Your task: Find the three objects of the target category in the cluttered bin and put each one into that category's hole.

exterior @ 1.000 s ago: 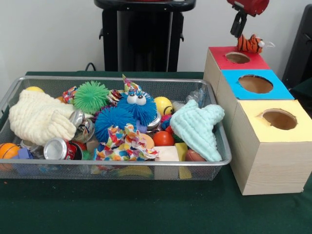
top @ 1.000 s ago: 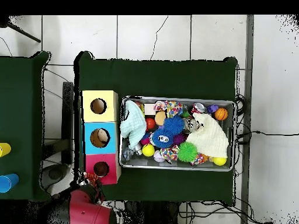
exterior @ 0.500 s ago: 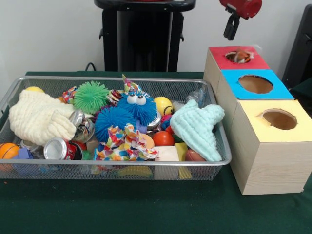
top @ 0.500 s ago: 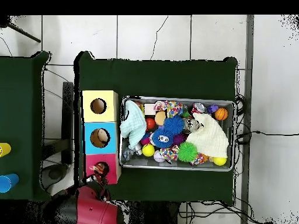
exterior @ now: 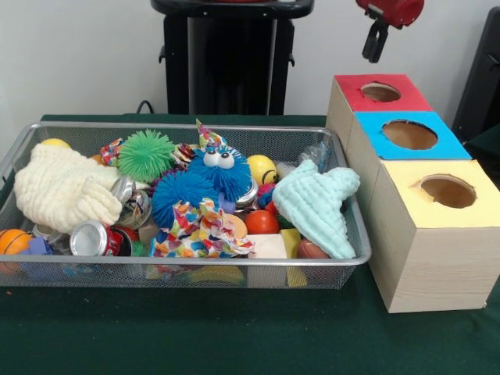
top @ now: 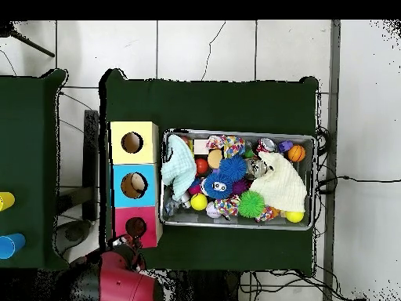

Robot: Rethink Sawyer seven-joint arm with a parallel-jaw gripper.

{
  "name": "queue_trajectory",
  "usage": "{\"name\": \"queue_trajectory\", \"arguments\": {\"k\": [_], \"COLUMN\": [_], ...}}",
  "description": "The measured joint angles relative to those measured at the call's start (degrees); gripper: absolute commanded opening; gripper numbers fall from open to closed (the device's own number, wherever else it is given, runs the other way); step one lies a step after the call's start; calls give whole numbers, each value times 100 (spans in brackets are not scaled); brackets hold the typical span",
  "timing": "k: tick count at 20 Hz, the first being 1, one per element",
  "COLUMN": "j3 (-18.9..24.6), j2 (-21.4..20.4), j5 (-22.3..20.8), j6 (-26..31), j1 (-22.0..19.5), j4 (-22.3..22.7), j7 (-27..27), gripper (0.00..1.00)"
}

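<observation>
The striped orange toy that dangled from the gripper (exterior: 374, 48) a second ago, and sat in the mouth of the red box's hole (exterior: 380, 92) half a second ago, is now gone from sight, so I judge it has dropped inside. The gripper hangs above that hole at the table's far corner, holding nothing, though I cannot tell how far its fingers are parted. That reads as one target delivered, and any remaining ones must be among the clutter of the wire bin (exterior: 195, 264), around the blue googly-eyed creature (exterior: 219, 171) and green spiky ball (exterior: 146, 154).
</observation>
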Motion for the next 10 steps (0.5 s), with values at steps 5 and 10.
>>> {"name": "queue_trajectory", "arguments": {"k": [5, 10], "j3": [-1, -72], "j2": [-25, -44], "j5": [0, -192], "j6": [0, 2], "j1": [77, 29], "j4": [-1, -36], "j7": [0, 0], "gripper": [0, 0]}}
